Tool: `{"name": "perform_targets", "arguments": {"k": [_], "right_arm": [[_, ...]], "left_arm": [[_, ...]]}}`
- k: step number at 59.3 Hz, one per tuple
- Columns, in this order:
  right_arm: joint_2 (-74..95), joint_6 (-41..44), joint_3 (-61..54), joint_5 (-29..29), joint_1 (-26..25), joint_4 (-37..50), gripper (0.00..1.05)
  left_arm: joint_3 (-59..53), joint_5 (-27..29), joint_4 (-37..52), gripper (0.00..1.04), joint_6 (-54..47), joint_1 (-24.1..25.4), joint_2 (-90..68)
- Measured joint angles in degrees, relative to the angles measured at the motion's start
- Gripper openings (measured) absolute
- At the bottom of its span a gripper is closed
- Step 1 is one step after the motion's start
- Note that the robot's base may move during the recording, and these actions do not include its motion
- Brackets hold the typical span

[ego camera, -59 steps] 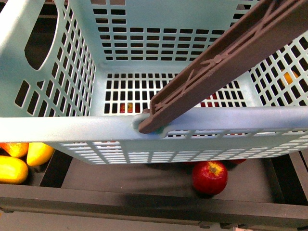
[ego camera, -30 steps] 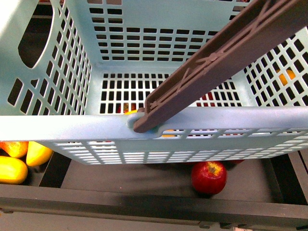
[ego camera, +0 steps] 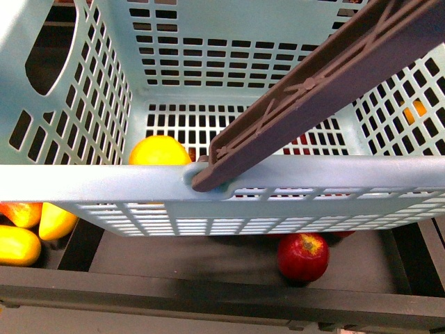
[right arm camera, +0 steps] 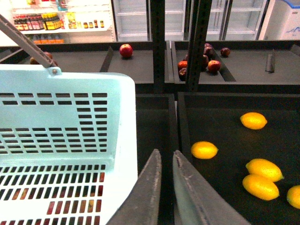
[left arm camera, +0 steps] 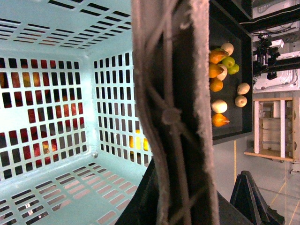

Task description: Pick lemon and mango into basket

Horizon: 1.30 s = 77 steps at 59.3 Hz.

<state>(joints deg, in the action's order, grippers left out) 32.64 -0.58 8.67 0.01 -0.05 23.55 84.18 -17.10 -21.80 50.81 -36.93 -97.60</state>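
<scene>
Turquoise plastic filled the front view: the basket [ego camera: 83,184] hung close, its brown handle [ego camera: 313,97] crossing on a slant. The lemon [ego camera: 160,150] lay inside it, against the near wall toward the left corner. Below the basket a red apple [ego camera: 302,256] sat on a dark shelf [ego camera: 174,261], with yellow fruits [ego camera: 17,245] at the left edge.

From the left wrist, the handle ran close past the left gripper [left arm camera: 211,197]. I could not tell whether its jaws pressed on the handle.

From the right wrist, the right gripper [right arm camera: 166,152] hung just beside the basket's outer wall, jaws a slim gap apart and pinching nothing. Oval fruits [right arm camera: 204,150] lay scattered on a black tray [right arm camera: 225,136] beyond it.
</scene>
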Motion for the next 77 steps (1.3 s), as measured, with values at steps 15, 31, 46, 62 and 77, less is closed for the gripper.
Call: {"name": "perform_targets", "arguments": {"k": [15,31,46,62,77], "right_arm": [[-4.85,0.37,-3.26,0.00,0.00,-1.66,0.08],[-5.33,0.37,-3.48,0.00,0.00,-1.73,0.55],[-5.33,0.37,-3.48,0.00,0.00,-1.73,0.94],[-5.33,0.37,-3.48,0.00,0.00,-1.73,0.96],[-5.53,0.37,-3.52,0.17,0.02,-1.79,0.96]], "left_arm": [[0.00,-0.13,0.00,0.05,0.04,0.02,0.00],[0.00,0.11,0.00,0.05,0.04,0.04,0.00],[0.00,-0.07,0.00,0.05,0.04,0.02,0.00],[0.00,-0.09,0.00,0.05,0.07,0.02,0.00],[0.00,-1.33,0.00,0.05,0.35,-0.59,0.00]]}}
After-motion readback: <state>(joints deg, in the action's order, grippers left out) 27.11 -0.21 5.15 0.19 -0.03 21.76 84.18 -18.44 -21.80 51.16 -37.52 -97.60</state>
